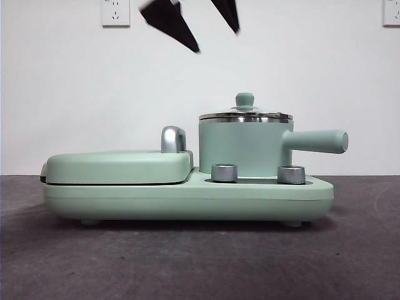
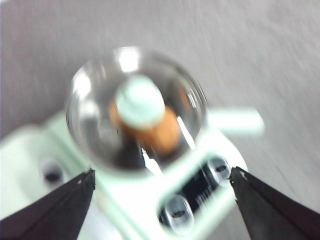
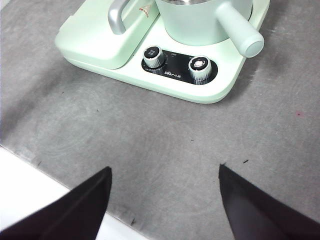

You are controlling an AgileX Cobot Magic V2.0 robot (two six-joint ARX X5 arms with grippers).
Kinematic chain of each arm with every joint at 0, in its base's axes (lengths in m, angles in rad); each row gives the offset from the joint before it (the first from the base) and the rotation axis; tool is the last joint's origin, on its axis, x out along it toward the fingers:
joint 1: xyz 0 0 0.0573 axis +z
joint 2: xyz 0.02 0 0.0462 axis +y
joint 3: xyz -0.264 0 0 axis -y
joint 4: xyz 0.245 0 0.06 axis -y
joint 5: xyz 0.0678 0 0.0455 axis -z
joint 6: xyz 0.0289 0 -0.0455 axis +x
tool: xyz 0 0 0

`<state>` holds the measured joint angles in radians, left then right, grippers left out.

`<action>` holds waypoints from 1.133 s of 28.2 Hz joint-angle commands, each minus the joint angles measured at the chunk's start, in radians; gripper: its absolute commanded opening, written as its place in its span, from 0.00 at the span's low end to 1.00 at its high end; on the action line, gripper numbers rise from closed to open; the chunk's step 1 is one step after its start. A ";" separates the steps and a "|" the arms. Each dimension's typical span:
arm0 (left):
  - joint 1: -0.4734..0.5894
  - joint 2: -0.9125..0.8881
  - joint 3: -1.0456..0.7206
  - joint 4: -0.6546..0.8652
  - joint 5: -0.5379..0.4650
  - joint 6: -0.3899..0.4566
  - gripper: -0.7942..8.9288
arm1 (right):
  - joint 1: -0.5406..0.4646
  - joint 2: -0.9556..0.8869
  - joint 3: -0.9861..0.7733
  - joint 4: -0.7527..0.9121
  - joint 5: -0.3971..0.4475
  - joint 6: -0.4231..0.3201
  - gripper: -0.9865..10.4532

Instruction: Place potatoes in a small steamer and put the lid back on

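Orange-brown potato lies inside the small steamer, seen through the glass of the lid in the blurred left wrist view; that blur makes it hard to say how squarely the potato sits, but it appears to be fully within the pot. The lid rests level on the steamer's steel rim, its mint knob upright on top. Both steps of the task therefore look done, and I judge nothing is left but to clear the arms. The steamer stands on the right side of the mint-green cooker base, beside the flat griddle cover, with two steel dials in front. The left gripper hangs above the lid, jaws wide and holding nothing. The right gripper waits over the grey table, jaws also wide and empty.
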<state>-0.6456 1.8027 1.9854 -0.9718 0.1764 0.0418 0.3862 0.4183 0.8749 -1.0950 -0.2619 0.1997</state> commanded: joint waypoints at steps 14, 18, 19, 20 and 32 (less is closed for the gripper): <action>-0.049 -0.603 -0.447 -0.186 0.088 0.007 0.53 | 0.006 0.003 0.006 0.010 -0.004 0.014 0.38; -0.049 -0.793 -0.650 -0.110 0.088 -0.051 0.53 | 0.006 0.003 0.006 0.010 -0.004 0.017 0.38; -0.049 -0.856 -0.715 -0.085 0.087 -0.064 0.53 | 0.006 0.003 0.006 0.010 -0.004 0.023 0.38; -0.049 -0.904 -0.761 -0.066 0.087 -0.077 0.53 | 0.006 0.003 0.006 0.010 -0.004 0.025 0.38; -0.048 -1.424 -1.154 0.071 0.085 -0.179 0.53 | 0.006 0.003 0.006 0.011 -0.003 0.024 0.38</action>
<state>-0.6853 0.3862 0.8246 -0.9173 0.2607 -0.1215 0.3862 0.4183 0.8749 -1.0946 -0.2623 0.2146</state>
